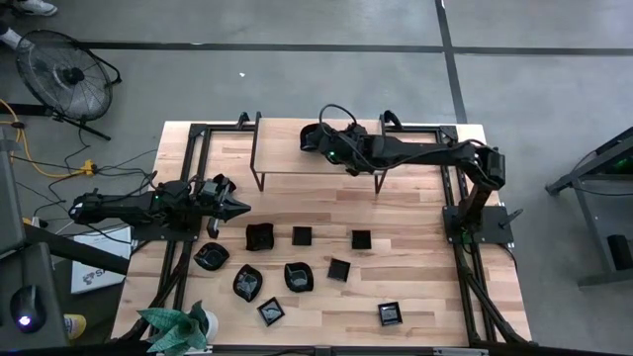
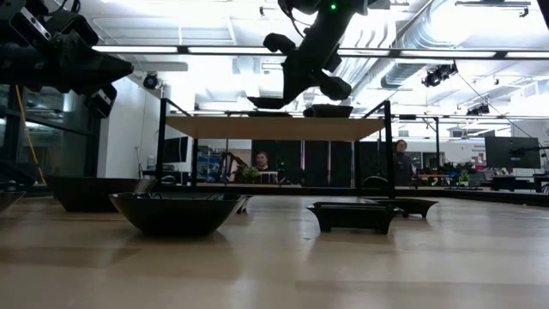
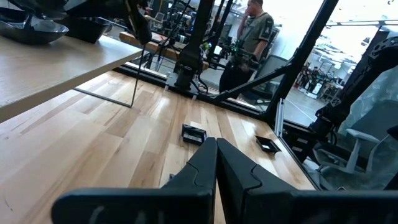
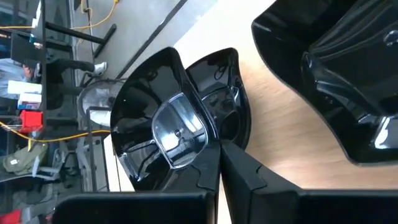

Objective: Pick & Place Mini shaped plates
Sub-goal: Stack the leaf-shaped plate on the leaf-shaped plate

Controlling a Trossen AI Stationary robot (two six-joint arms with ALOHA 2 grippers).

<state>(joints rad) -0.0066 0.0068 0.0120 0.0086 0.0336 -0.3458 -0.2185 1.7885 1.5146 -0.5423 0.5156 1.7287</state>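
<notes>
Several glossy black mini shaped plates lie flat on the wooden table, among them a square one (image 1: 302,235) and a roundish one (image 1: 247,282). A raised wooden shelf (image 1: 287,168) stands at the far side. My right gripper (image 4: 219,152) reaches over the shelf's left part and is shut on a wavy-edged black plate (image 4: 161,130). A second plate (image 4: 336,74) sits on the shelf beside it. My left gripper (image 1: 242,207) is shut and idle above the table's left side, touching nothing. My right gripper pinches the wavy-edged plate's rim (image 4: 208,142) between its two fingers, slanting down from the table's right side. In the low view the plate (image 2: 270,102) hangs a little above the shelf top.
A green plant (image 1: 178,326) stands at the near left corner. The shelf's thin black legs (image 1: 255,176) come down to the table behind the plates. Black frame rails (image 1: 178,247) run along both sides. People stand in the room beyond the table.
</notes>
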